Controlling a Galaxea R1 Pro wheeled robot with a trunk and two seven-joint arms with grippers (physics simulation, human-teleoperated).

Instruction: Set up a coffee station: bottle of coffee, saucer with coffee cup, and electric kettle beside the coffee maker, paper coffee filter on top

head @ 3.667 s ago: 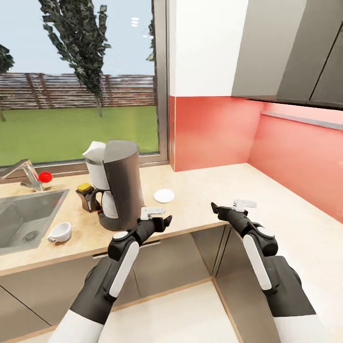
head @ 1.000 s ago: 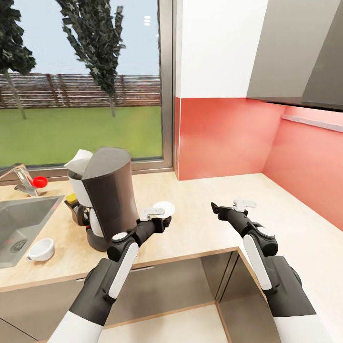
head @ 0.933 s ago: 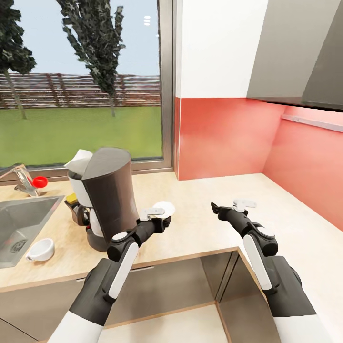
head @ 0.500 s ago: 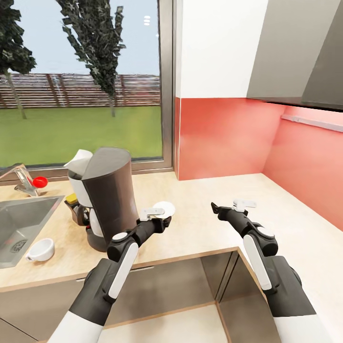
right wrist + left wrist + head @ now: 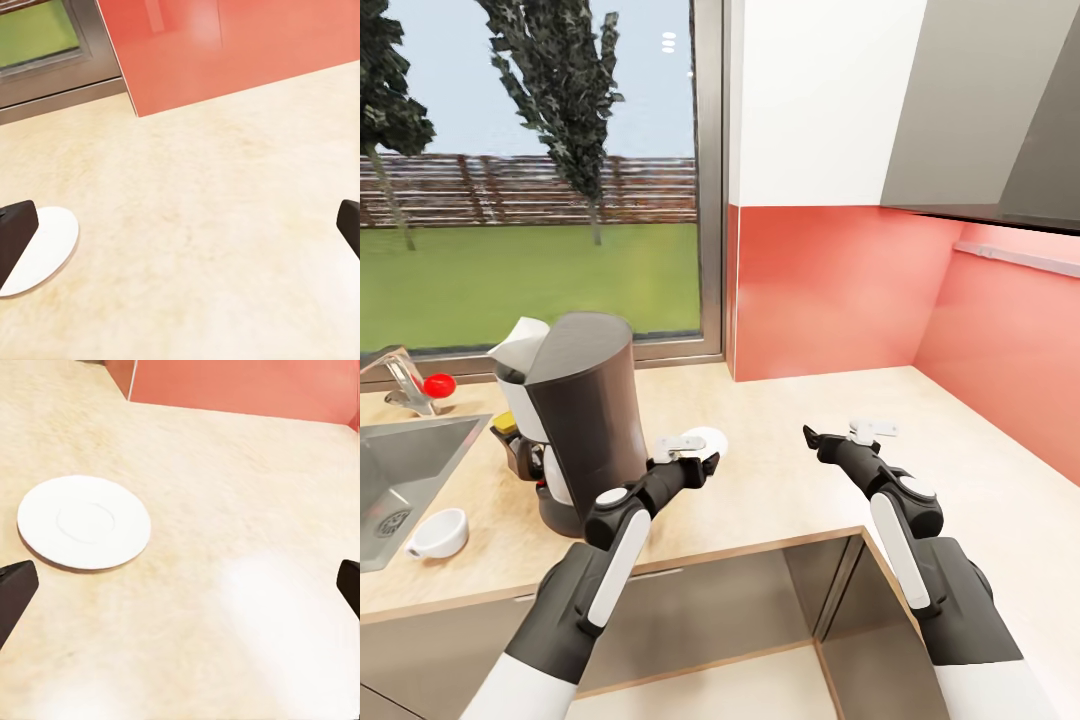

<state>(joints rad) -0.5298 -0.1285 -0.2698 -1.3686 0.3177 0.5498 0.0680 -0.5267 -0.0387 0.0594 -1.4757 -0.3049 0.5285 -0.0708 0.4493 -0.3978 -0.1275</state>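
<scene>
Both grippers, left gripper (image 5: 703, 463) and right gripper (image 5: 812, 438), are hanging open and empty as the robot's view edges rightward, with the coffee cup (image 5: 436, 531) still off the saucer (image 5: 705, 439).

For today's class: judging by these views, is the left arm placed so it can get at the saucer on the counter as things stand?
Probably yes. The left gripper is open and empty just in front of the saucer, which lies flat on bare kitchen countertop with nothing between them. The coffee maker stands off to one side.
</scene>
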